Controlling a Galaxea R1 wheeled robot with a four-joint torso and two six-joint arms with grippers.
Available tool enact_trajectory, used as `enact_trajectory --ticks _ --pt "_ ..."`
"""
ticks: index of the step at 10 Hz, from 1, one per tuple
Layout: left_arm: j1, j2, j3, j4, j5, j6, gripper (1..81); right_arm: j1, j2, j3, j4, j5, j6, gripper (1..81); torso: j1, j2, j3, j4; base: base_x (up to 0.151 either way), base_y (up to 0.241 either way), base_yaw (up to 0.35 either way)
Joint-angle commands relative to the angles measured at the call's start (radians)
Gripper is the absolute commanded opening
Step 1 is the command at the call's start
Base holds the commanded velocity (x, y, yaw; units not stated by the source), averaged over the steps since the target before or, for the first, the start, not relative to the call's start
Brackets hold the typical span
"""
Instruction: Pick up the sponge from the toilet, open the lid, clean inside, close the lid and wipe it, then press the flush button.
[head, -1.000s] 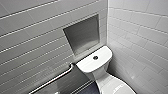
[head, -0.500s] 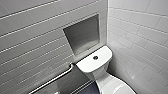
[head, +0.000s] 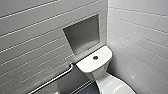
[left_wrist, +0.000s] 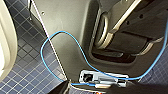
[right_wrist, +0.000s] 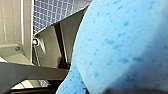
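The right tool (right_wrist: 120, 91) is clenched on the sponge (right_wrist: 125, 42). The bright blue, speckled pad sits tight against that wrist, with the small-tiled floor (right_wrist: 57, 12) well beyond it. Whether the left tool is released or clenched I cannot tell. Its wrist looks onto the robot's grey body, a loose blue cable (left_wrist: 50, 42) looped across it, and dark blue floor tiles beyond.

From the head view, the toilet (head: 100, 67) stands in a corner of white tiled walls. Its flat tank top carries a dark round button (head: 95, 57), and the lid (head: 113, 86) lies down over the bowl. A recessed niche (head: 82, 35) is set in the wall above the tank, and a metal grab bar (head: 53, 80) runs along the wall beside it.
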Motion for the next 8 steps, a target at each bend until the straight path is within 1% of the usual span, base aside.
enact_trajectory --ticks 1,2,3,4,5,6,7,8 --pt "0.008 -0.011 -0.009 -0.012 0.075 0.001 81.1 0.223 -0.297 0.451 0.021 0.04 -0.009 1.0 0.0 0.0 0.0 0.0 0.0 0.0 0.0" --pt "0.008 -0.011 -0.009 -0.012 0.075 0.001 81.1 0.276 -0.346 0.502 0.025 0.04 -0.01 1.0 0.0 0.0 0.0 0.0 0.0 0.0 0.0" --pt "0.008 -0.01 -0.009 -0.012 0.075 0.001 81.1 0.334 -0.386 0.522 0.03 0.037 -0.01 1.0 0.0 0.0 0.0 0.0 0.0 0.0 0.0" --pt "0.008 -0.01 -0.009 -0.012 0.075 0.001 81.1 0.408 -0.418 0.524 0.044 0.024 -0.012 1.0 0.0 0.0 0.0 0.0 0.0 0.0 0.0" --pt "0.008 -0.01 -0.009 -0.012 0.075 0.001 81.1 0.48 -0.438 0.509 0.074 0.004 -0.015 1.0 0.0 0.0 0.0 0.0 0.0 0.0 0.0" --pt "0.008 -0.008 -0.009 -0.012 0.075 0.001 81.1 0.575 -0.434 0.474 0.132 -0.057 -0.018 1.0 0.0 0.0 0.0 0.0 0.0 0.0 0.0" --pt "0.008 -0.008 -0.009 -0.012 0.078 0.001 81.1 0.667 -0.403 0.42 0.169 -0.149 -0.03 1.0 0.0 0.0 0.0 0.0 0.0 0.0 0.0" --pt "0.008 -0.007 -0.009 -0.014 0.081 0.001 81.1 0.742 -0.36 0.354 0.206 -0.214 -0.03 1.0 0.0 0.0 0.0 0.0 0.0 0.0 0.0"
